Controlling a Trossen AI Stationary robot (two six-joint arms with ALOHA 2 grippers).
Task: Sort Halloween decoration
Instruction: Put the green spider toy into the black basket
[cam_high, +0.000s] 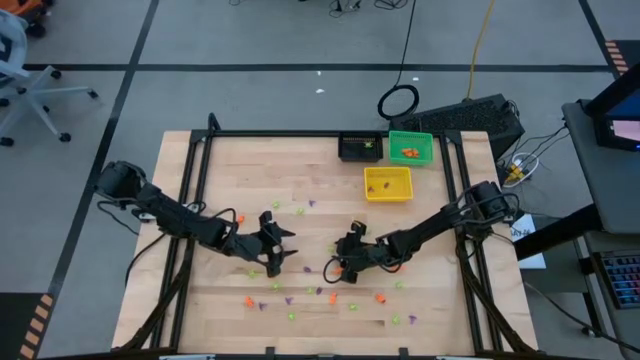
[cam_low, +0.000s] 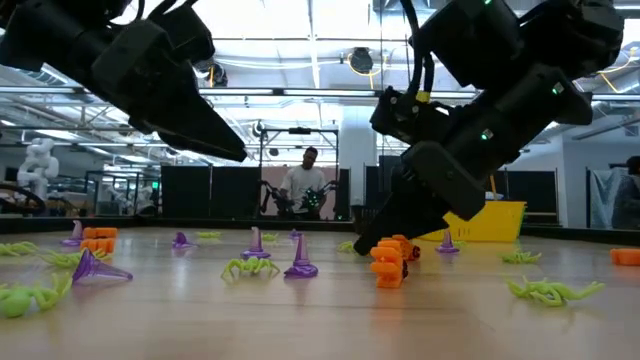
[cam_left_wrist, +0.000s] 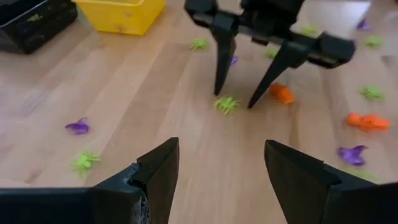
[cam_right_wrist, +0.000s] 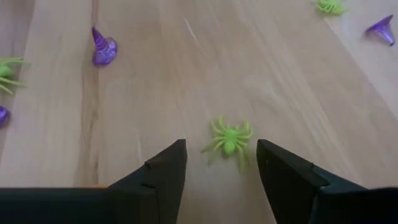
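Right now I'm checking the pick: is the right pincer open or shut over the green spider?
Open. The right pincer has its fingers spread either side of the green spider, not touching it.

Two dark robot arms reach over one wooden table (cam_high: 220, 160).

Three square bins stand at about one o'clock on the table: one black bin (cam_high: 360, 148), one green bin (cam_high: 411, 147) and one yellow bin (cam_high: 388, 183).

The right wrist view shows three green spiders, the nearest green spider (cam_right_wrist: 229, 140) between the fingers, and three purple pieces, among them one purple witch hat (cam_right_wrist: 102, 46).

The left wrist view shows two orange trinkets, one orange trinket (cam_left_wrist: 283, 93) beside the other arm's fingers.

Trinkets across the whole table number in the dozens; an exact total cannot be told.

One person (cam_low: 306, 187) stands in the room behind.
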